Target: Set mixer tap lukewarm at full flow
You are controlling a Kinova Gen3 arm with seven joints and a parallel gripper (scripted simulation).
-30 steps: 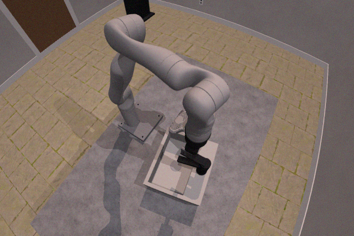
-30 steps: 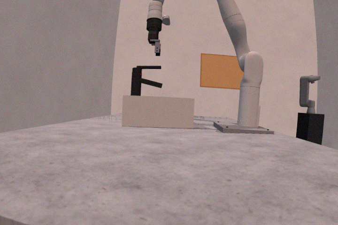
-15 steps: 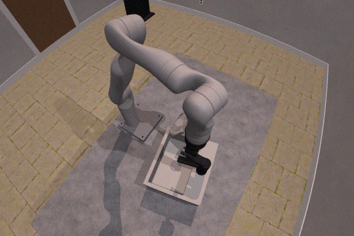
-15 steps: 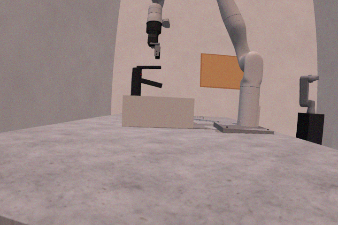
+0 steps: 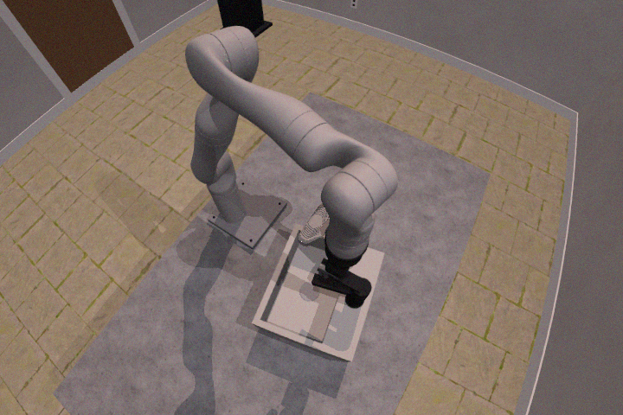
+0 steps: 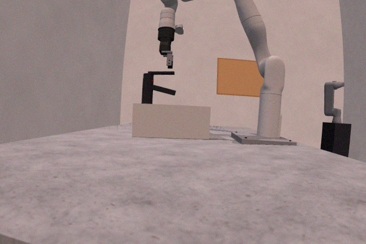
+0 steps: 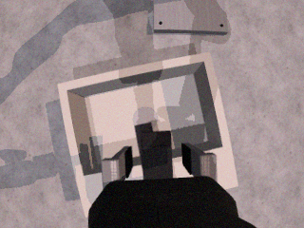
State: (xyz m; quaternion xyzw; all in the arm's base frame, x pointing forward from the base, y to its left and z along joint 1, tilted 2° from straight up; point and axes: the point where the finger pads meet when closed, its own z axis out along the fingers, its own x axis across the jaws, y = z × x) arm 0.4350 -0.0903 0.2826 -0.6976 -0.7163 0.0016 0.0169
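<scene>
Other things in the room
An orange board is on the wall, and a brown door is across the floor.

1. In the top view, the sink sat on the table, with the arm's base plate at its ten o'clock.
2. The mixer tap stood on the sink's three o'clock rim, its spout reaching over the basin toward ten o'clock.
3. In the exterior view, the lever lay above the spout.
4. The gripper hung above the lever, apart from it.
</scene>
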